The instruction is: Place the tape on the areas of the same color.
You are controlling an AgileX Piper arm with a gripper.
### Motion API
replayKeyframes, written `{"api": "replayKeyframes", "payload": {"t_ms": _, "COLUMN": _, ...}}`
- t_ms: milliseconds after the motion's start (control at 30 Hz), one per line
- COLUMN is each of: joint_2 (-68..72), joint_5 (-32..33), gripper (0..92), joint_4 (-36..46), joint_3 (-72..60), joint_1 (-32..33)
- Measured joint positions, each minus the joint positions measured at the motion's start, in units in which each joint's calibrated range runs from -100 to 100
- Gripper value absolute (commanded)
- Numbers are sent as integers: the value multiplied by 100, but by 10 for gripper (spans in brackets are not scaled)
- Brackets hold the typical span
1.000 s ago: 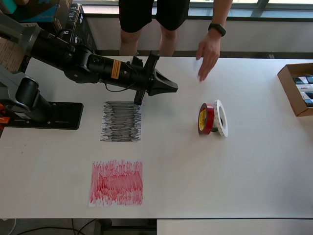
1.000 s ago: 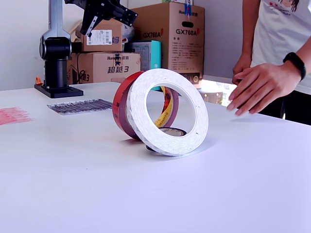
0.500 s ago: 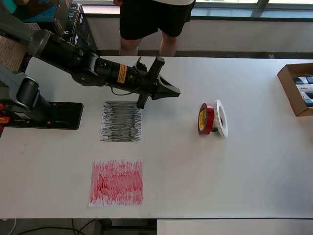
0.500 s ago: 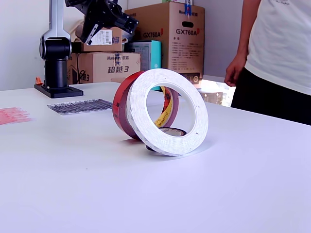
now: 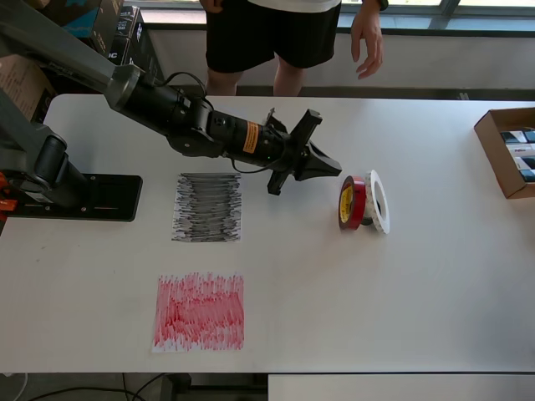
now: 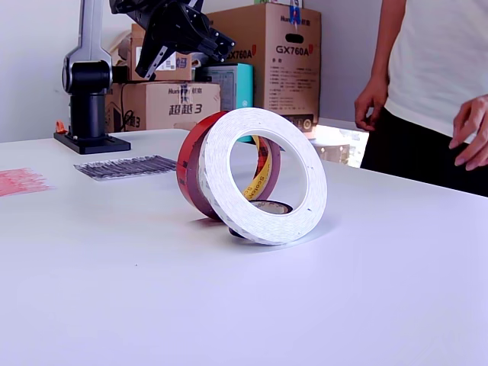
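The red tape roll (image 5: 347, 203) with a yellow core and the white roll (image 5: 378, 200) stand on edge, leaning together right of the table's middle. In the exterior view the white roll (image 6: 263, 175) is in front of the red roll (image 6: 191, 171), and a small black roll (image 6: 271, 207) lies flat between them. The black scribbled sheet (image 5: 207, 207) and the red scribbled sheet (image 5: 199, 311) lie on the overhead view's left. My gripper (image 5: 334, 170) hovers just left of the rolls, its fingers meeting in a point with nothing between them. It sits high in the exterior view (image 6: 226, 50).
A person (image 5: 267, 33) stands at the far table edge with a hand (image 5: 366, 42) raised off the table. An open cardboard box (image 5: 506, 150) sits at the overhead view's right edge. The arm's base (image 5: 75, 196) is on the left. Stacked cartons (image 6: 267, 53) stand behind.
My arm has stretched to the overhead view's right, carrying the gripper from above the black sheet to just beside the rolls. The person's hand has left the table.
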Motion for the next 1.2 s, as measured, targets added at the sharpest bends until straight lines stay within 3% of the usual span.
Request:
{"api": "replayKeyframes", "payload": {"t_ms": 900, "joint_2": 995, "joint_5": 0, "gripper": 6, "joint_4": -98, "joint_3": -231, "joint_1": 86}}
{"api": "replayKeyframes", "payload": {"t_ms": 1200, "joint_2": 1448, "joint_5": 0, "gripper": 7, "joint_4": -761, "joint_3": -231, "joint_1": 90}}
